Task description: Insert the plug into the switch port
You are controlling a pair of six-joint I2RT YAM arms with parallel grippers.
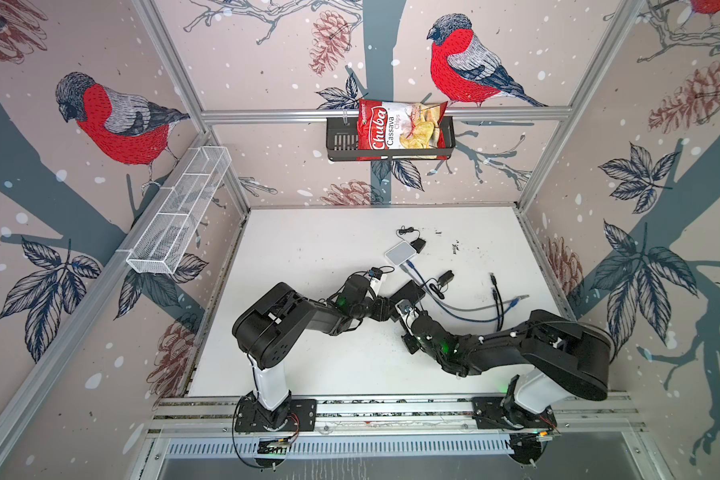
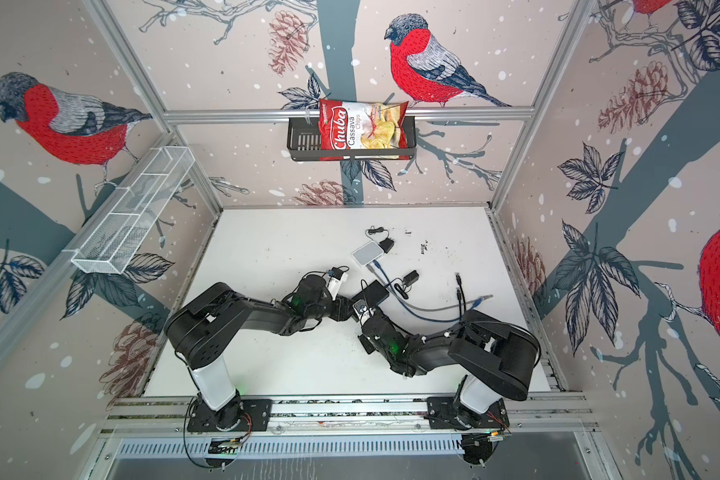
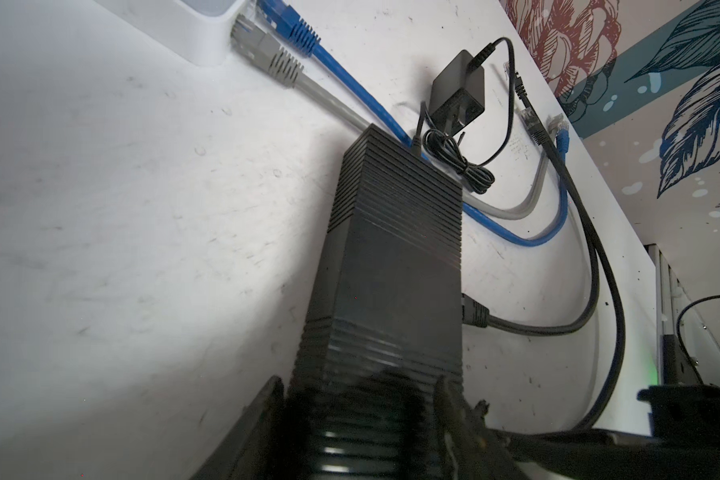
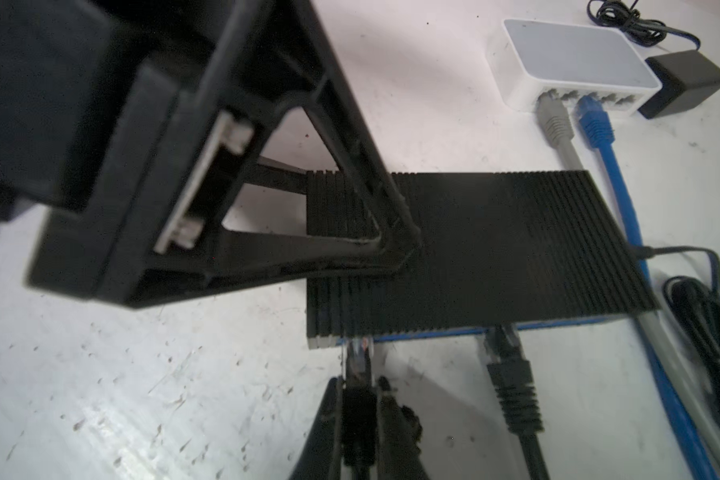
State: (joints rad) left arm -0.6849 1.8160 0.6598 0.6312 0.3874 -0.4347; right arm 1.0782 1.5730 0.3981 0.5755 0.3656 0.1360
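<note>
The black ribbed switch (image 4: 495, 249) lies on the white table, in both top views near the middle (image 1: 410, 291) (image 2: 375, 291). My left gripper (image 3: 360, 390) is shut across its near end, one finger on each side; the right wrist view shows this gripper (image 4: 391, 245) from above. My right gripper (image 4: 360, 384) is shut on a black plug (image 4: 360, 357). The plug's clear tip meets the switch's port face at its end by the left gripper; how deep it sits is hidden. A second black plug (image 4: 510, 374) sits in another port.
A white switch (image 1: 400, 252) with a grey cable (image 4: 558, 124) and a blue cable (image 4: 595, 120) plugged in lies behind. A black power adapter (image 3: 458, 91) with its coiled cord and loose cable ends (image 1: 495, 286) lie to the right. A chips bag (image 1: 400, 129) hangs on the back wall.
</note>
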